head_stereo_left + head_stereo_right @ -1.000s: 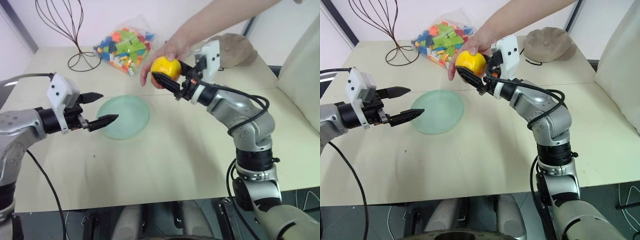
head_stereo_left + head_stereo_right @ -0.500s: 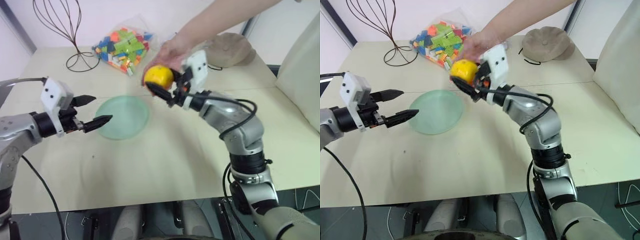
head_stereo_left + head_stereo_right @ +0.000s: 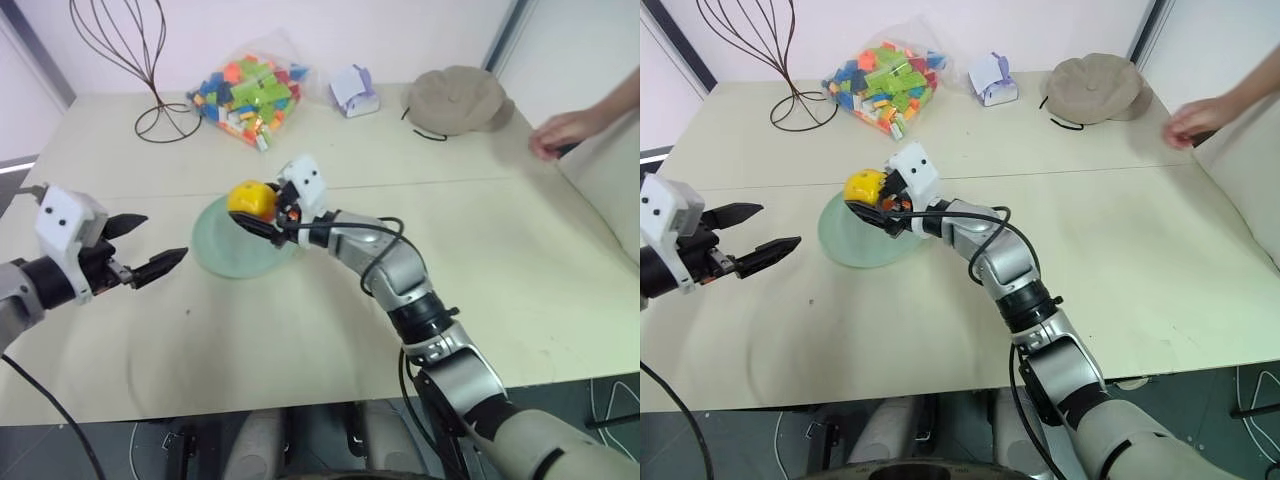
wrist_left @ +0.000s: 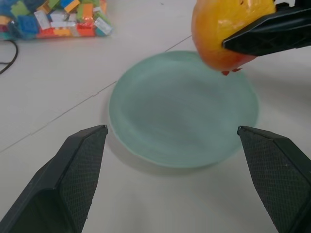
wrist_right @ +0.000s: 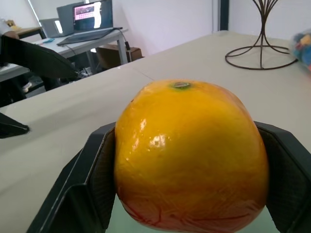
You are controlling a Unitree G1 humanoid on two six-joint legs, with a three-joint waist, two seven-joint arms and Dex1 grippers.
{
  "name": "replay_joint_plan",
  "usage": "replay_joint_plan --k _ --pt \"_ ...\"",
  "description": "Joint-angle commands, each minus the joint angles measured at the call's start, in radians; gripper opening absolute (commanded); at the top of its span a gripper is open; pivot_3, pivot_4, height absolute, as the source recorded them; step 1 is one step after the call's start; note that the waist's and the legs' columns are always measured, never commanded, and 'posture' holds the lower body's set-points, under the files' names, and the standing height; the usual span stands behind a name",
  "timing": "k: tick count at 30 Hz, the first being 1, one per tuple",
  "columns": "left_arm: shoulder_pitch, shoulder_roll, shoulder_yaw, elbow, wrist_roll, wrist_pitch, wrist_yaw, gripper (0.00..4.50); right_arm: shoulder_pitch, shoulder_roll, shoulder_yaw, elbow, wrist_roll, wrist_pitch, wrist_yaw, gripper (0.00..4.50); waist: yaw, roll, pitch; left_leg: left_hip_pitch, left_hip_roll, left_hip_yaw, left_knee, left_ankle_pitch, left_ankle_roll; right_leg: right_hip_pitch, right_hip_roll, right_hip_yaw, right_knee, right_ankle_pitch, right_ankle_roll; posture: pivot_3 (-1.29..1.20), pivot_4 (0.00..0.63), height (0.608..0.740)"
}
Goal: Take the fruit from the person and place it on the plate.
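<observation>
Right gripper [image 3: 262,212], centre-left of the head view: jaws clamped on the fruit [image 3: 251,198], one black finger on each side. The fruit is held above the upper edge of the plate [image 3: 225,250]; the left wrist view shows it clear of the plate surface, not resting on it. Skin yellow with red-orange at the underside, stem end up.

Left gripper [image 3: 145,245], at the left of the frame: jaws wide apart, holding nothing, pointed toward the plate and apart from it.

Plate lies flat on the counter [image 3: 300,330].

The person's hand [image 3: 562,132] is at the upper right edge, well apart from fruit and plate.

Along the counter's far side: bag of toy bricks [image 3: 250,90], wire stand [image 3: 135,60], beige hat [image 3: 458,98], small wrapped packet [image 3: 353,90]. No legible writing or labels on any item.
</observation>
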Motion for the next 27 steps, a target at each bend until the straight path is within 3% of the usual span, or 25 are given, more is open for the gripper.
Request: replay_joint_plan --k 1,6,7,8,17,21,27 --pt "0.005 0.013 0.043 -0.035 -0.003 -0.004 0.005 4.5 -0.032 0.031 0.017 0.093 -0.062 -0.105 0.018 3.23 0.0 0.0 0.0 0.0 0.0 0.0 0.0 0.0 0.0 0.0 0.0 0.0 0.0 0.0 0.0 0.0 0.15 0.74" --pt "0.015 0.01 0.039 -0.04 0.0 -0.012 0.008 4.5 -0.04 0.035 0.028 0.216 -0.15 -0.204 0.011 3.23 -0.002 0.0 0.0 0.0 0.0 0.0 0.0 0.0 -0.001 0.0 0.0 0.0 0.0 0.0 0.0 0.0 0.15 0.74" --pt "0.014 0.01 0.037 -0.04 0.001 -0.013 0.009 4.5 -0.039 0.036 0.022 0.228 -0.157 -0.215 0.01 4.32 -0.003 0.0 0.0 0.0 0.0 0.0 -0.001 0.0 -0.001 -0.001 0.0 0.0 0.0 0.0 0.0 0.0 0.15 0.74" --pt "0.013 0.011 0.034 -0.039 0.001 -0.014 0.009 4.5 -0.039 0.038 0.015 0.236 -0.161 -0.222 0.012 4.46 -0.004 0.0 0.0 0.0 0.0 0.0 -0.001 0.0 -0.001 -0.001 0.0 0.0 0.0 0.0 0.0 0.0 0.15 0.74" --pt "-0.013 0.014 0.004 -0.029 -0.012 -0.015 -0.003 4.5 -0.035 -0.044 -0.03 0.089 -0.148 -0.19 0.075 4.46 -0.021 0.001 0.0 0.0 0.0 0.0 -0.001 0.001 -0.001 -0.001 0.0 0.0 0.001 0.0 -0.001 0.0 0.15 0.74" --pt "-0.013 0.019 -0.007 -0.022 -0.014 -0.014 -0.026 4.5 -0.006 -0.23 -0.09 -0.237 -0.053 -0.026 0.2 4.46 -0.016 0.001 0.001 -0.001 0.0 -0.001 -0.001 0.001 -0.001 -0.002 0.0 0.0 0.002 -0.001 -0.002 0.0 0.15 0.74" --pt "-0.004 0.028 -0.013 0.002 -0.016 -0.019 -0.082 4.5 0.138 -0.619 -0.255 -0.613 0.144 0.235 0.391 4.46 -0.003 0.001 0.0 -0.001 0.0 -0.001 -0.001 0.0 -0.001 -0.001 0.0 -0.001 0.0 -0.001 -0.002 0.0 0.15 0.74"
